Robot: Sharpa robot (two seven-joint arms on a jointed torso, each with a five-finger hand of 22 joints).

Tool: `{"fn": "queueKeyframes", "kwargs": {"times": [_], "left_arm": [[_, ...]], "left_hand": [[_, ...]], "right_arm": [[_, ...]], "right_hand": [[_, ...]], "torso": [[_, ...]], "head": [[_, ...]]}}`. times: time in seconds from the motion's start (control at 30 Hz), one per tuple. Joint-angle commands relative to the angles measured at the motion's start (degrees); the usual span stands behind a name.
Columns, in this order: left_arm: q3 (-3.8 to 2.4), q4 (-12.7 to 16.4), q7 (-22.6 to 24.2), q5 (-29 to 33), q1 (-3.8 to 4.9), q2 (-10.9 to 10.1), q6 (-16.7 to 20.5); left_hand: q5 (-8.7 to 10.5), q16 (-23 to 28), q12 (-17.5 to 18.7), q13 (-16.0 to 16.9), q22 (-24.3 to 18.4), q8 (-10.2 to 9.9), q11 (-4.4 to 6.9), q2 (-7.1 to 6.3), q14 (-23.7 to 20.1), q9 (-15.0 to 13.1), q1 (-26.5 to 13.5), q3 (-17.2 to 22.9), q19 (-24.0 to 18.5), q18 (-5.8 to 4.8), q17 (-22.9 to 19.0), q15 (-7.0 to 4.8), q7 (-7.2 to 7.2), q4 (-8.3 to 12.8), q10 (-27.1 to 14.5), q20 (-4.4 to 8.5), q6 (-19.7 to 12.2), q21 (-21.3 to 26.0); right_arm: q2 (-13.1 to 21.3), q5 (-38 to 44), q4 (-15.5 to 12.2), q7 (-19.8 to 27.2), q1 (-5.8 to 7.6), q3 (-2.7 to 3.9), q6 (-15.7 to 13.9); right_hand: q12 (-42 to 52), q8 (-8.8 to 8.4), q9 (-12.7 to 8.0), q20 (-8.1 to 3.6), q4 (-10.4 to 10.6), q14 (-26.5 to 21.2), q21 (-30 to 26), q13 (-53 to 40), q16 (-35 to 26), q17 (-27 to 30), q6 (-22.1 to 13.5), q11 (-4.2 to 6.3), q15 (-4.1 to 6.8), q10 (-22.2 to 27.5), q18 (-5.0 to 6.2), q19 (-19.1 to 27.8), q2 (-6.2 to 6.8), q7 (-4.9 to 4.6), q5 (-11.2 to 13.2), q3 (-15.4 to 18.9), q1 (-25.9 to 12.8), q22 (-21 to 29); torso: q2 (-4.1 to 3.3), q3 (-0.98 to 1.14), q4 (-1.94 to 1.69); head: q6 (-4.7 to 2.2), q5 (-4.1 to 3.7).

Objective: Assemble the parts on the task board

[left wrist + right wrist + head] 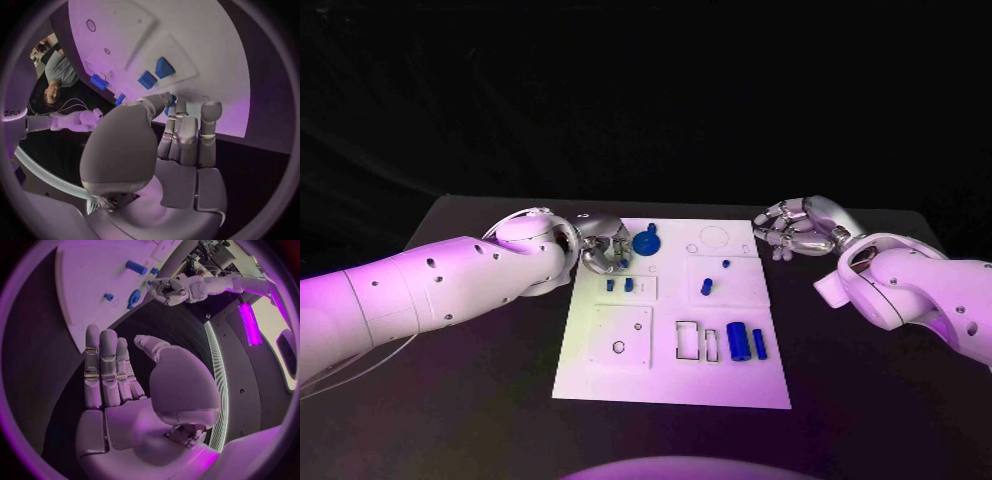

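The left hand (600,247) hid part of the white task board's (661,385) edge, fingers (187,135) together, empty; the right hand's (798,228) fingers (103,365) were partly curled, holding nothing.

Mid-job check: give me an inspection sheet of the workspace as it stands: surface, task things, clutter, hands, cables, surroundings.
Surface: black table, dark and bare around the board.
Job's things: white task board in the middle of the table; blue parts lie on it, among them a round part at the far left, two small blocks, two cylinders near the front right.
Clutter: nothing seen.
Hands: left hand at the board's far left edge, beside the round part, holding nothing that I can see; right hand off the board's far right corner, fingers partly curled, holding nothing.
Cables: thin cable under the left arm.
Surroundings: dark backdrop.
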State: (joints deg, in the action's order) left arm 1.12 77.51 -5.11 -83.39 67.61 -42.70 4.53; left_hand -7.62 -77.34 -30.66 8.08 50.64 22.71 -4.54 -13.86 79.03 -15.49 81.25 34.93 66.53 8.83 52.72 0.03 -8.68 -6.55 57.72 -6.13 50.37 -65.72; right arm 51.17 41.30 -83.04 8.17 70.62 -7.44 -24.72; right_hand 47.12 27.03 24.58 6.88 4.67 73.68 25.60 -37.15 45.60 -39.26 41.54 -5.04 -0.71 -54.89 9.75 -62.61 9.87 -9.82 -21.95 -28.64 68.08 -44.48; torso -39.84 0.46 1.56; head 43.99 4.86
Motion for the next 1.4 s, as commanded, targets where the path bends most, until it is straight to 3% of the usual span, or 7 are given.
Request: {"fn": "queueKeyframes", "kwargs": {"times": [0.03, 0.43, 0.87, 1.07, 1.1, 1.2, 1.4], "left_arm": [[-0.03, 0.1, -0.3, 0.3, -0.02, 0.0, -0.5], [-0.03, 0.2, -0.5, 0.3, -0.02, -0.3, -0.1], [-0.06, 0.5, 0.0, 1.9, -0.24, -2.3, 1.9], [-0.23, 0.1, 1.0, 4.7, -0.19, -3.7, 3.6], [-0.26, 0.1, 1.4, 6.1, -0.13, -4.1, 4.1], [-0.33, 0.2, 2.9, 14.0, 0.22, -5.8, 5.7], [-0.34, 2.6, 8.3, 34.5, 0.56, -9.3, 9.5]], "left_hand": [[-0.14, -0.1, 0.3, 0.1, -0.4, -0.7, -0.10, -0.53, -0.2, 0.2, -0.1, -0.4, -0.4, -0.34, -0.4, 0.39, 0.00, 0.0, -0.6, 0.01, -0.9, 0.4], [-0.15, -0.1, 0.3, 0.3, -1.0, -1.6, -0.16, -0.79, -0.5, 0.4, 0.0, -0.6, -0.7, -0.23, -0.6, 0.44, -0.19, 0.0, -1.0, 0.02, -2.1, 0.8], [-0.30, 3.7, 2.7, -0.1, -6.9, -4.2, -1.99, -1.36, -4.8, 1.4, 0.3, -3.0, -4.4, 0.81, -10.2, 1.92, -0.79, -1.0, -8.1, -1.09, -6.5, 5.2], [-0.42, 6.3, 2.7, -0.4, -10.4, -3.4, -2.31, -0.65, -7.3, 1.2, 1.3, -2.6, -6.6, 1.48, -15.7, 2.16, -1.52, -1.1, -8.8, -1.35, -5.2, 7.8], [-0.43, 7.2, 2.5, -0.4, -12.0, -3.2, -2.30, -0.52, -8.1, 1.1, 1.5, -2.3, -7.7, 1.79, -17.5, 2.13, -1.55, -1.2, -8.4, -1.36, -4.6, 8.9], [-0.37, 11.4, 1.4, -0.4, -12.7, -1.7, -1.82, 0.71, -10.7, 0.6, 2.5, -0.7, -8.0, 1.86, -24.0, 1.56, -1.33, -1.1, -5.0, -0.88, -2.3, 9.9], [-0.09, 17.5, 1.2, -0.9, -15.0, -0.3, -1.38, 0.80, -11.2, 0.4, 1.3, -0.1, -8.6, 1.83, -27.0, 1.22, -1.34, -1.6, -1.7, -0.49, -0.9, 13.1]], "right_arm": [[-0.1, 0.2, 0.0, 0.5, -0.03, 0.00, 0.2], [-0.1, 0.2, 0.1, 0.6, -0.03, 0.00, 0.2], [-0.1, 0.1, 0.5, 0.9, -0.04, 0.00, 0.6], [-0.1, 1.2, 0.7, 0.6, -0.04, 0.00, 1.8], [-0.1, 2.0, 0.8, 0.5, -0.04, 0.00, 2.3], [-0.1, 6.0, 0.7, -0.4, 0.02, 0.01, 4.6], [-0.6, 18.9, 0.3, -2.2, 0.64, 0.02, 8.0]], "right_hand": [[0.3, 0.28, 0.0, 0.02, -0.1, 0.0, -0.3, 0.0, -0.3, -0.1, 0.0, -0.03, -0.07, 0.4, 0.62, -0.4, -0.58, -0.21, -0.3, -0.1, -0.2, 0.1], [0.3, 0.28, -0.1, 0.03, -0.1, 0.0, -0.3, 0.1, -0.4, -0.1, -0.1, -0.03, -0.08, 0.4, 0.62, -0.4, -0.56, -0.21, -0.3, -0.1, -0.2, 0.1], [-6.8, 0.90, -0.9, 0.63, -1.3, -1.8, -2.3, 7.4, -3.8, -0.5, -0.1, -0.85, -0.81, 3.3, 0.56, 0.7, -0.65, -0.81, -0.2, -1.7, 0.1, 0.9], [-13.2, 0.03, -2.5, -0.22, -4.2, 2.5, 0.0, 13.9, -2.8, -1.9, 2.2, -0.38, 0.00, 0.7, 0.70, -2.1, -1.27, -0.36, 5.5, -2.6, 2.7, -0.8], [-14.3, -0.22, -2.8, -0.43, -4.6, 3.5, 0.7, 15.0, -2.4, -2.3, 2.8, -0.28, 0.17, 0.2, 0.69, -2.7, -1.43, -0.23, 6.5, -2.7, 3.0, -1.3], [-19.8, -2.14, -4.5, -1.07, -5.9, 9.4, 4.2, 19.2, 11.1, -15.3, 5.1, 0.00, 0.49, -2.5, 0.61, -5.0, -1.83, 0.02, 9.8, -3.4, 4.0, -4.2], [-25.5, -5.21, -6.2, -1.06, -7.2, 11.1, 17.3, 23.1, 19.0, -22.3, 8.3, -0.09, 0.53, -4.7, -1.17, -9.0, -1.77, 0.21, 10.2, -4.0, 4.8, -14.2]], "torso": [[0.01, -0.02, -0.02], [0.02, 0.00, -0.01], [0.01, -0.09, -0.01], [0.06, -0.02, -0.06], [0.08, -0.01, -0.03], [0.12, -0.04, 0.09], [0.06, -0.06, -0.06]], "head": [[0.02, -0.01], [-0.03, 0.03], [-0.09, -0.29], [-0.12, -0.36], [-0.18, -0.37], [-0.39, -0.72], [-0.99, -1.96]]}}
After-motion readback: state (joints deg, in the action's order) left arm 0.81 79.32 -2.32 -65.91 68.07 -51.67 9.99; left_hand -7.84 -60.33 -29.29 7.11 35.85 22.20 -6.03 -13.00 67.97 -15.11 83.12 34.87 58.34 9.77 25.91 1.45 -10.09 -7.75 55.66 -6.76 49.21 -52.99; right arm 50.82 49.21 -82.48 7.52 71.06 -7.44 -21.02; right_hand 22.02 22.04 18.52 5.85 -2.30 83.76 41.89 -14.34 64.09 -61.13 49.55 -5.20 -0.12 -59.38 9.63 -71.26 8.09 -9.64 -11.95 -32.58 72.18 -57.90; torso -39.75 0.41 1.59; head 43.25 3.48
